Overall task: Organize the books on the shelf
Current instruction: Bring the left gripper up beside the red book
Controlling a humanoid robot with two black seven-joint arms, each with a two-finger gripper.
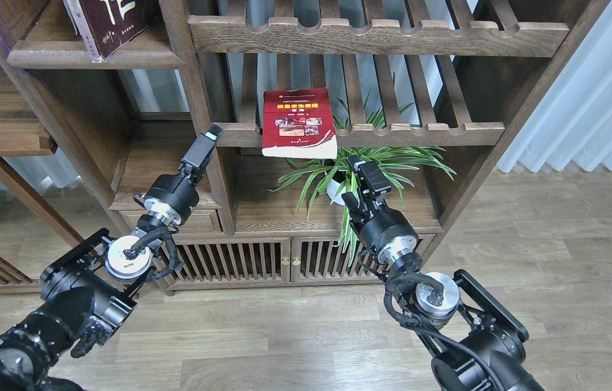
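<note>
The red book (297, 122) with a yellow title lies flat on the slatted rack (420, 133), its near end sticking out over the front rail. The dark maroon book (107, 21) leans on the solid plank shelf (94, 57) at the top left. The white book is out of view. My right gripper (364, 172) is below and to the right of the red book, apart from it and holding nothing. My left gripper (207, 142) is raised by the upright post, left of the red book and empty. Both grippers are dark, so their fingers cannot be told apart.
A potted plant (360, 163) with long green leaves stands on the low shelf right behind my right gripper. A cabinet with slatted doors (262, 260) and a small drawer (175, 221) is below. A second slatted rack (376, 35) is above, and white curtains (582, 92) hang at the right.
</note>
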